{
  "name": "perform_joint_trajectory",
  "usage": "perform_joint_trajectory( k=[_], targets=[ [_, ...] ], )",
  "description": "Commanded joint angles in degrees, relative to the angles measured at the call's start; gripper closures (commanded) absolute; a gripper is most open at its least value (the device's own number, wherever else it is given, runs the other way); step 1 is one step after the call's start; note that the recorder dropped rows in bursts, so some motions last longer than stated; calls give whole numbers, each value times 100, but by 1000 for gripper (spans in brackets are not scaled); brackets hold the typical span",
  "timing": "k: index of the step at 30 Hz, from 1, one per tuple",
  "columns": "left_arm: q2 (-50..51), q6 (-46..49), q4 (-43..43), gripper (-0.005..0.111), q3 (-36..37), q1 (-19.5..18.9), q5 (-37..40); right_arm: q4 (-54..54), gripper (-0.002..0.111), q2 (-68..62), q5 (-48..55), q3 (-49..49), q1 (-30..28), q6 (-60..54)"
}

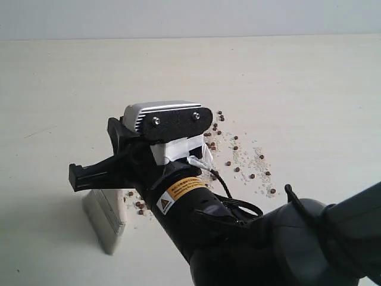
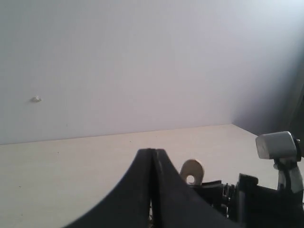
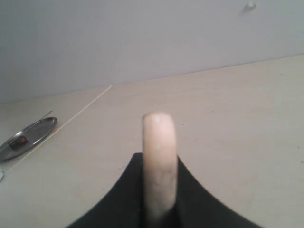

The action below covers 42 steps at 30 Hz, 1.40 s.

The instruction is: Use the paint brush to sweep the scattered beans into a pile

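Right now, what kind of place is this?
Probably a robot test bench: bare pale tabletop, blank wall behind, and beans scattered beside a robot arm holding a paint brush.

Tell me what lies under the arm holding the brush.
The paint brush bristles touch the table; a few beans lie beside them. The arm hides whatever lies directly beneath it.

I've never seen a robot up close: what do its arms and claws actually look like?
The right arm is glossy black, with a rounded dark grey joint, a yellow warning label and looping black cable. A silver-and-black camera sits on a white bracket at its wrist. The left gripper and right gripper are black, curved and tapering.
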<state>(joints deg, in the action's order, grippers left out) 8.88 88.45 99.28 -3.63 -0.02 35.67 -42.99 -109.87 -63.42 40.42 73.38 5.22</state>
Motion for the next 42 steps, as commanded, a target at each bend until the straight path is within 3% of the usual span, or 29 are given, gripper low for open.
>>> perform_joint_trajectory(
  k=[1,11,18,35,42],
  targets=[
    [-50,-38,67,107,43,-16,-8,-269,108,11,8,-9,13,-850],
    [-50,-38,67,107,43,-16,-8,-1804,108,11,76,-9,13,-3201],
    [-50,-38,67,107,43,-16,-8,-2352,108,11,-275,-9,13,-3982],
    [-50,-38,67,107,43,-16,-8,-1594,108,915,-329,-9,60,-3264],
    [-50,-38,67,107,43,-16,2,-1126,108,764,-338,-9,-297,-2085]
  ],
)
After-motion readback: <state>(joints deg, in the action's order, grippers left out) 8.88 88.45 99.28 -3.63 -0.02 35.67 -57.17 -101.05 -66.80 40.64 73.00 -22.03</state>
